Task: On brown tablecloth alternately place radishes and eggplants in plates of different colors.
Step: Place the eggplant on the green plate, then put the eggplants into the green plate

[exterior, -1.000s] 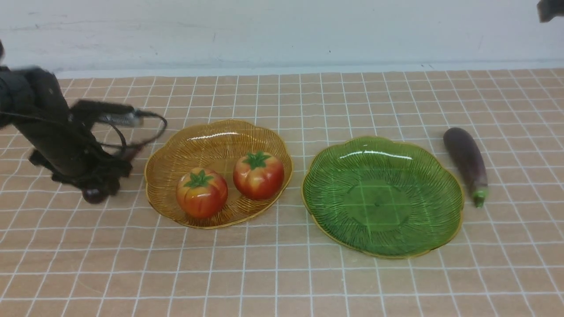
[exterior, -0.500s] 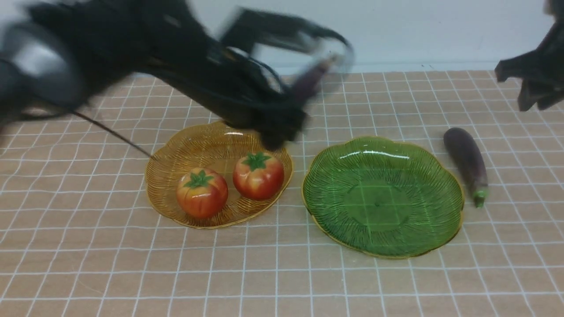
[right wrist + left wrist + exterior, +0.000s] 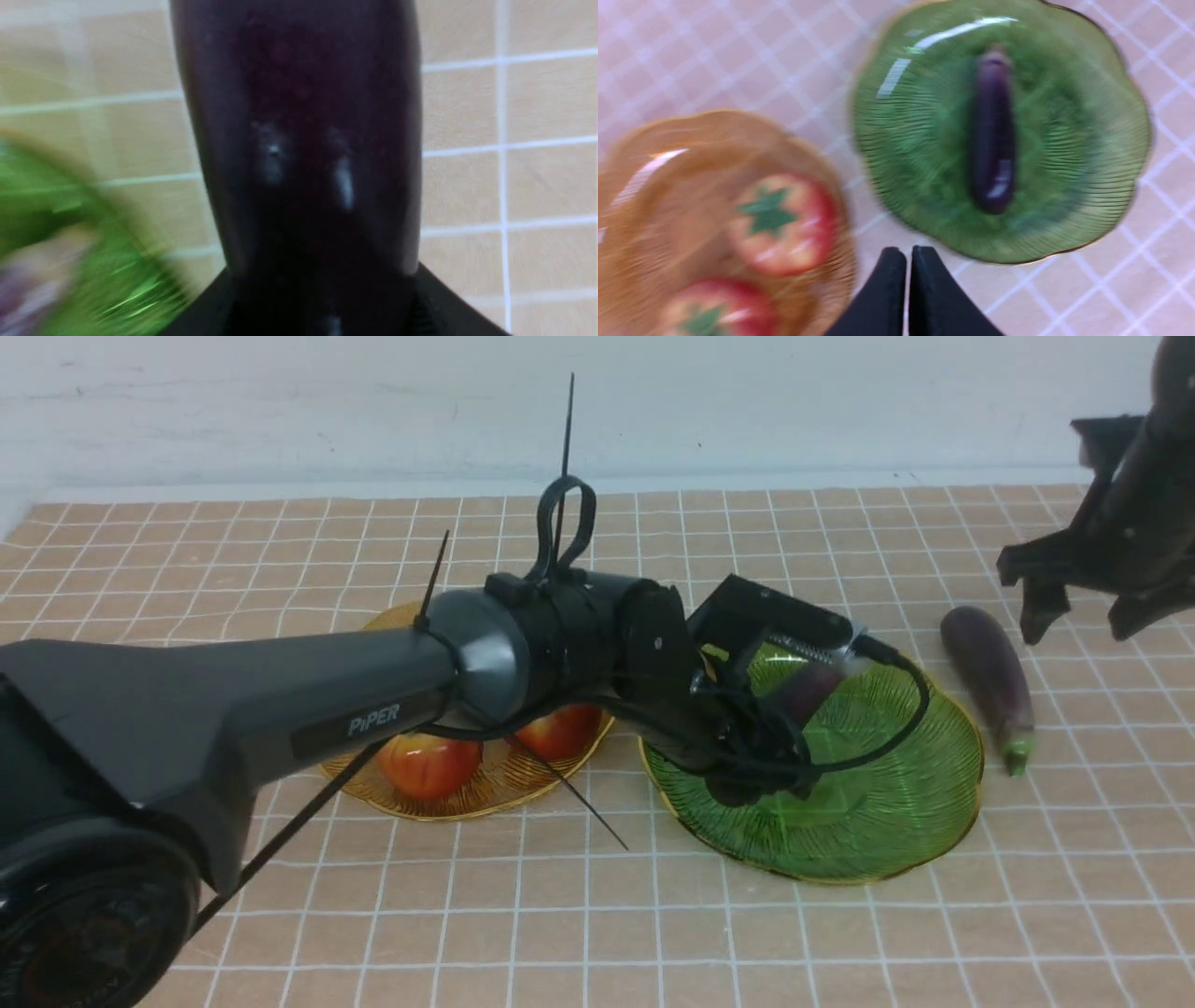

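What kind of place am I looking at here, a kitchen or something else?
Probably a robot test bench rather than a kitchen: a checked brown tablecloth against a bare white wall, glossy toy radishes in an amber plastic plate, and a black robot arm reaching across.

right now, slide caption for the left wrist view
Left gripper shut and empty; one eggplant lies in the green plate, two radishes in the amber plate.

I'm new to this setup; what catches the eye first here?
The left arm stretches across the foreground, its shut left gripper at the green plate, where one eggplant lies. Two radishes sit in the amber plate; a second eggplant lies on the tablecloth below the open right gripper.
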Available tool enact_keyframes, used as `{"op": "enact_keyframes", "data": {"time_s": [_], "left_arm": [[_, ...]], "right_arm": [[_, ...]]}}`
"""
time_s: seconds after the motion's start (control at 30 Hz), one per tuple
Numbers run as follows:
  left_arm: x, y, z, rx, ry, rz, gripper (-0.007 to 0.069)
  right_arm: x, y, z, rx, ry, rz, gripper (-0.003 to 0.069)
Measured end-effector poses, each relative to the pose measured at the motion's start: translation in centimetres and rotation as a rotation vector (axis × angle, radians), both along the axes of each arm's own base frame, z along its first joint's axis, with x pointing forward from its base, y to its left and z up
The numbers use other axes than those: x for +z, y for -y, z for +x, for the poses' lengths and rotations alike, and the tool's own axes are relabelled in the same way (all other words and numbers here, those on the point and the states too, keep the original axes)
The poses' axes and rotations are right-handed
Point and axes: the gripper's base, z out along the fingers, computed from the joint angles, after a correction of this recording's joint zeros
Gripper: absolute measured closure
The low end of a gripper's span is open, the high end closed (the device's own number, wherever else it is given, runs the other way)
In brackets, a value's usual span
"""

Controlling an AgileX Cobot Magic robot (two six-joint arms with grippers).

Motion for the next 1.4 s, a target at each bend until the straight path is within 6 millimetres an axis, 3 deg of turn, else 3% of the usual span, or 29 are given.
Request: {"op": "enact_keyframes", "data": {"time_s": [0.03,0.13,0.23,0.3,0.5,0.63,0.8,1.17,1.27,1.4], "left_arm": [[0.7,-0.6,-0.3,0.016,0.015,0.001,0.0628],[2.7,-3.6,-1.6,0.098,0.077,0.017,0.0628],[3.1,-6.6,-3.2,0.193,0.094,0.027,0.0628],[2.8,-7.9,-4.1,0.234,0.09,0.027,0.0628],[2.2,-10.0,-6.8,0.271,0.084,0.016,0.0628],[2.2,-11.0,-8.5,0.273,0.096,0.0,0.0628],[2.6,-12.0,-10.0,0.289,0.128,-0.013,0.0628],[3.7,-13.6,-11.6,0.342,0.183,-0.018,0.0628],[3.6,-13.8,-11.7,0.351,0.173,0.004,0.0628],[3.5,-14.0,-11.9,0.359,0.159,0.024,0.0628]], "right_arm": [[2.4,-0.1,-0.7,-0.006,0.035,0.018,0.0327],[7.1,-1.3,-2.5,0.001,0.111,0.089,0.0327],[9.3,-3.5,-3.9,0.062,0.152,0.141,0.0327],[9.3,-5.4,-4.4,0.116,0.139,0.16,0.0327],[4.9,-8.4,-4.7,0.172,-0.001,0.164,0.0327],[0.9,-8.9,-4.4,0.147,-0.111,0.159,0.0327],[-0.5,-9.0,-4.2,0.112,-0.148,0.162,0.0307],[0.3,-9.2,-4.5,0.073,-0.129,0.147,0.0023],[2.9,-9.6,-5.3,0.11,-0.067,0.152,0.0006],[9.0,-9.9,-8.1,0.158,0.081,0.168,0.0055]]}}
